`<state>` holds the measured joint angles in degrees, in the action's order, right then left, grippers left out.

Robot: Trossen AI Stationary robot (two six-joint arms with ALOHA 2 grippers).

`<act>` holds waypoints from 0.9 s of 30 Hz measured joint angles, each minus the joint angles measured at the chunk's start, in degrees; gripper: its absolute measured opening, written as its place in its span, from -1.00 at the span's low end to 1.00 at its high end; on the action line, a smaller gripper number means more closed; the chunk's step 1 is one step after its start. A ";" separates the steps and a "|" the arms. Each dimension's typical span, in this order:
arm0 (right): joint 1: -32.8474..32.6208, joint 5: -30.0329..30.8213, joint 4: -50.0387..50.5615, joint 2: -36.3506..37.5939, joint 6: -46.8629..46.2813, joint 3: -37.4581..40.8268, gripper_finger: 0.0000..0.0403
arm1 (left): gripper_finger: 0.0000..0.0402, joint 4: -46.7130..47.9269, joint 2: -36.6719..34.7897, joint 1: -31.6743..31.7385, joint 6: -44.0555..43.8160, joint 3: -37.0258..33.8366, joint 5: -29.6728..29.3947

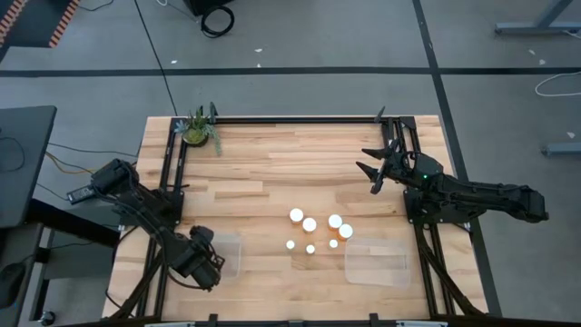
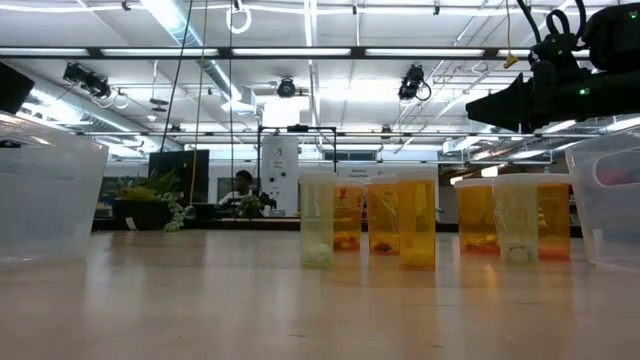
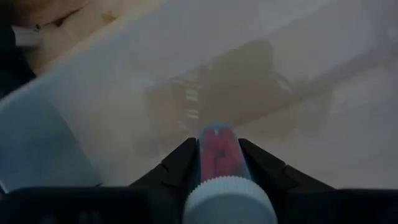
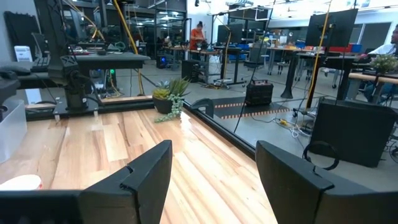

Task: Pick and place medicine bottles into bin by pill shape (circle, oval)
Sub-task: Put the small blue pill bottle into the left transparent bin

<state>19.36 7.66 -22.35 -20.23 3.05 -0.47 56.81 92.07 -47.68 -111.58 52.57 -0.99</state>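
Note:
Several white-capped orange medicine bottles (image 1: 313, 232) stand upright on their bases in a cluster at mid-table; they also show in the low view (image 2: 417, 225). My left gripper (image 1: 205, 258) is at the near left, at a clear bin (image 1: 229, 254), shut on one more bottle with red pills (image 3: 217, 152). My right gripper (image 1: 375, 170) is open and empty above the table's far right, away from the bottles (image 4: 211, 177). My left gripper pinches the bottle's clear body (image 3: 208, 155) between its two fingers (image 3: 180, 165), one on each side. The bottle lies along the fingers, its white cap (image 3: 227, 200) toward the wrist and its bottom pointing into the clear bin (image 3: 124, 93).
A second clear bin (image 1: 377, 265) stands at the near right. A small potted plant (image 1: 198, 129) sits at the far left corner. A black frame (image 1: 290, 119) runs along the table's far and side edges. Bare wood lies between the bottles and the far edge.

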 joint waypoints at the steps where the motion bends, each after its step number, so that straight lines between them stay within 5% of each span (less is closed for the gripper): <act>1: 0.00 0.00 0.00 0.01 0.00 0.00 0.19 | -0.40 -0.17 -0.02 0.00 -0.24 -0.15 -0.02; 17: 0.00 -0.01 0.00 0.01 0.00 0.00 0.19 | -0.33 -1.75 0.09 0.00 -0.30 -0.51 0.20; 27: 0.00 0.00 -0.01 0.00 0.00 0.00 0.19 | 0.15 -1.33 -0.33 0.00 0.11 -0.49 0.87</act>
<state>19.37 7.66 -22.36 -20.23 3.05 -0.47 55.48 91.75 -47.68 -111.47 52.07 -0.13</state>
